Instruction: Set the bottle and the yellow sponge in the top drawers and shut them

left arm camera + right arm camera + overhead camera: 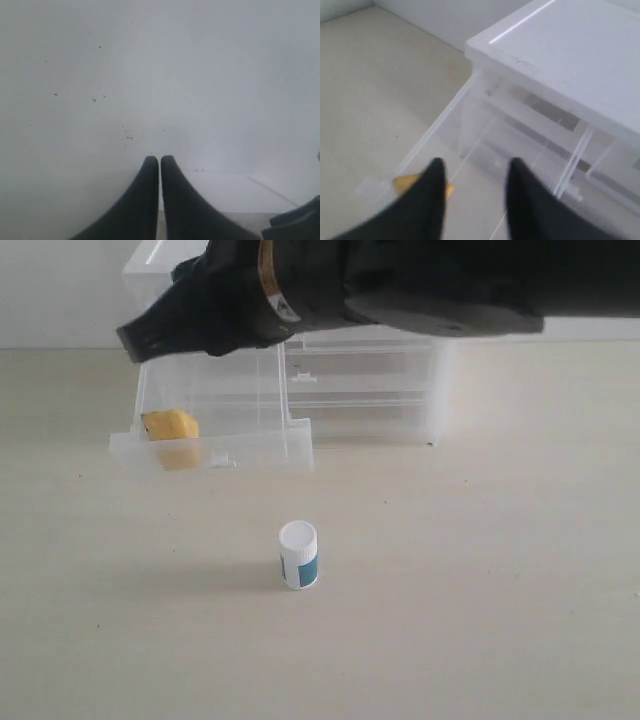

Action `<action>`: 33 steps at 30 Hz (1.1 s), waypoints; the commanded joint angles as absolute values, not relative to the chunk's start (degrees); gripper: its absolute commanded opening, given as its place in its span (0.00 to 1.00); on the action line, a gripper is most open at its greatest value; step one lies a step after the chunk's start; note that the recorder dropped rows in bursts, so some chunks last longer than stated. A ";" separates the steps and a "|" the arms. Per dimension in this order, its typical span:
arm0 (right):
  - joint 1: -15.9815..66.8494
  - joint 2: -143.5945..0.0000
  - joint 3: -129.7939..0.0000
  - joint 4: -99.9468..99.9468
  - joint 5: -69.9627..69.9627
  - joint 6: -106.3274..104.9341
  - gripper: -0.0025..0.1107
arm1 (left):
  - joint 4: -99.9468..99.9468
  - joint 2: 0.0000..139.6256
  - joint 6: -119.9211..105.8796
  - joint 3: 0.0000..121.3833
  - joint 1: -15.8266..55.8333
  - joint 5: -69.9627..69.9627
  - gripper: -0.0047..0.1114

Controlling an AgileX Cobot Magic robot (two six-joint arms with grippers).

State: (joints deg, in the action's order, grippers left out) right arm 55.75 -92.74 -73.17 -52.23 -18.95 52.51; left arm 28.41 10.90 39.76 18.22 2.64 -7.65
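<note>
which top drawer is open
The left top drawer in the exterior view, pulled out with the sponge inside; the right top drawer is pushed in.

Pale beige table (480,620), faint wood grain, with a white wall (60,290) behind it. White cabinet (441,390) stands at the table's back edge near the wall and has a flat white lid (580,60). Lower wide drawers (365,420) are clear plastic and look shut.

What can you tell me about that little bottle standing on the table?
The bottle is small and squat, of white plastic by the look, with a round white cap and a blue-green label. It stands upright and capped on the pale table, in front of the clear drawer cabinet. Only the table touches it.
</note>
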 commanded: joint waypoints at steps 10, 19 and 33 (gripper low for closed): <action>61.75 -98.45 -62.67 -50.76 -9.39 48.89 0.05 | 28.04 10.72 39.57 17.84 2.51 -8.07 0.07; 58.85 -104.04 -70.35 -55.30 -13.01 48.89 0.05 | 28.04 10.72 39.51 17.37 2.51 -8.90 0.07; 55.27 -107.90 -82.39 -56.55 -22.53 49.10 0.05 | 28.04 10.72 39.37 17.37 2.51 -8.90 0.07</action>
State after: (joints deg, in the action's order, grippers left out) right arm 55.60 -108.16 -81.22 -59.18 -19.83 49.06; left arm 28.41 10.90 39.76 17.65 2.64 -8.42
